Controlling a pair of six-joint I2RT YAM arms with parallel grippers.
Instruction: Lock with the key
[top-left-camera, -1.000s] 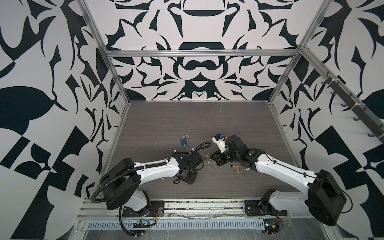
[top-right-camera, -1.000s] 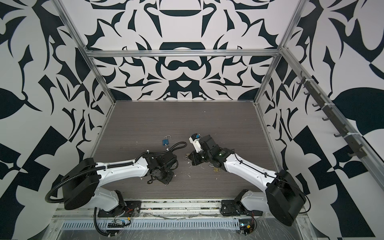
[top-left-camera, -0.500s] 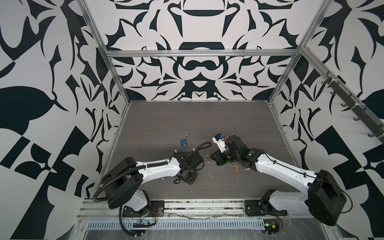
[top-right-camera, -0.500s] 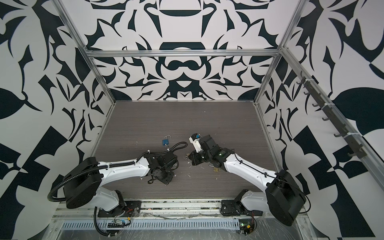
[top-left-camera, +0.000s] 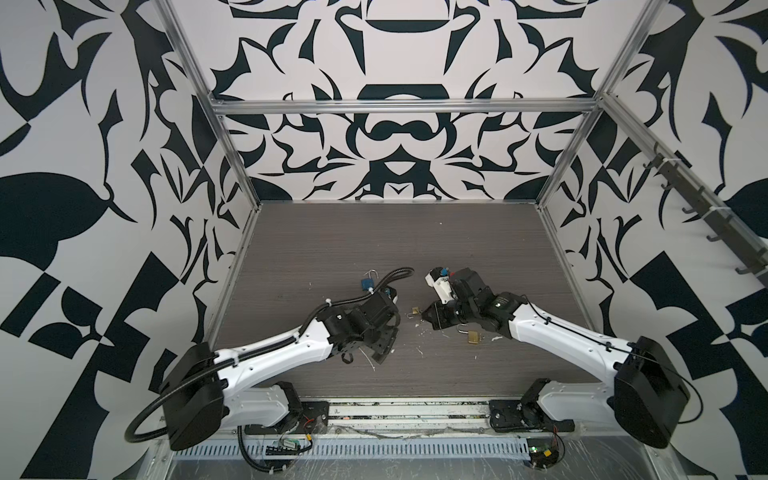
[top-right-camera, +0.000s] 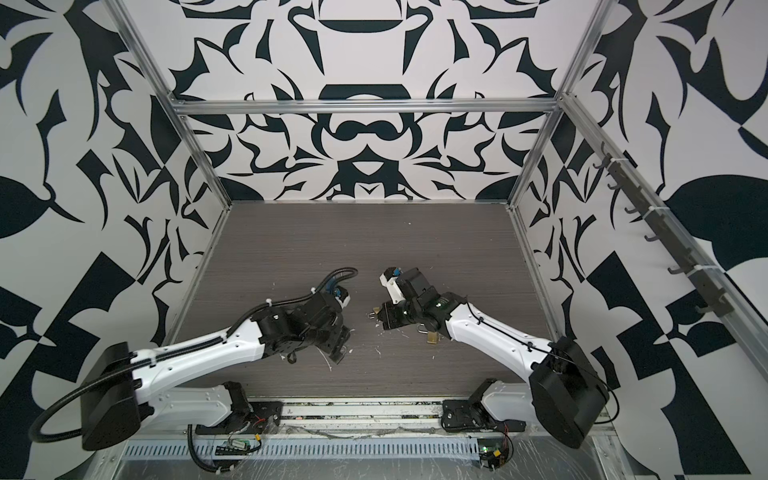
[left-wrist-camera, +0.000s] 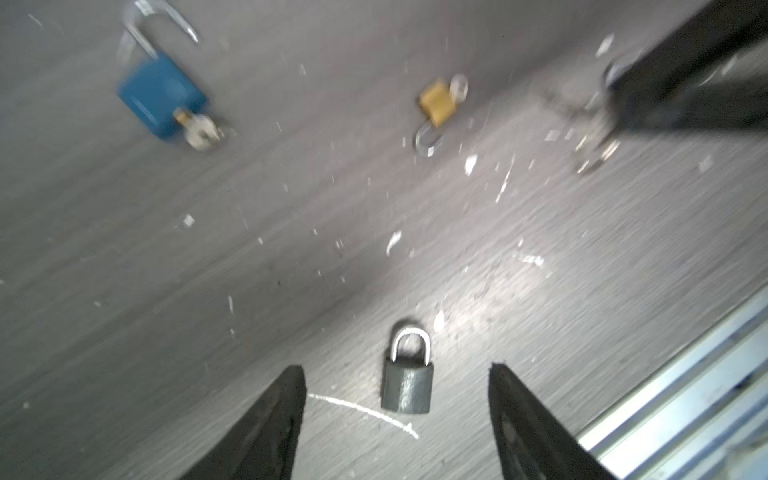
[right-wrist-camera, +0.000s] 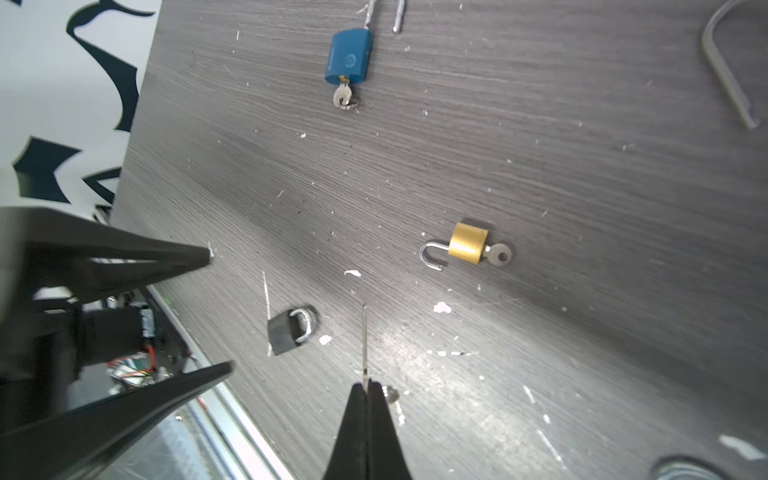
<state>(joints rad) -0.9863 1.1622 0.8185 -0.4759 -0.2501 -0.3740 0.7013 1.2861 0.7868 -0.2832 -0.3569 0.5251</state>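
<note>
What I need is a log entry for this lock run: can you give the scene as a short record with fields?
left gripper: open, holding nothing
right gripper: shut on thin key, seen edge-on
gray padlock: shackle closed, nothing inserted that shows, on table near left fingers
blue padlock: shackle open, silver key inserted
small brass padlock: shackle open, round-head key inserted
second brass padlock: on table beside right arm, state unclear
</note>
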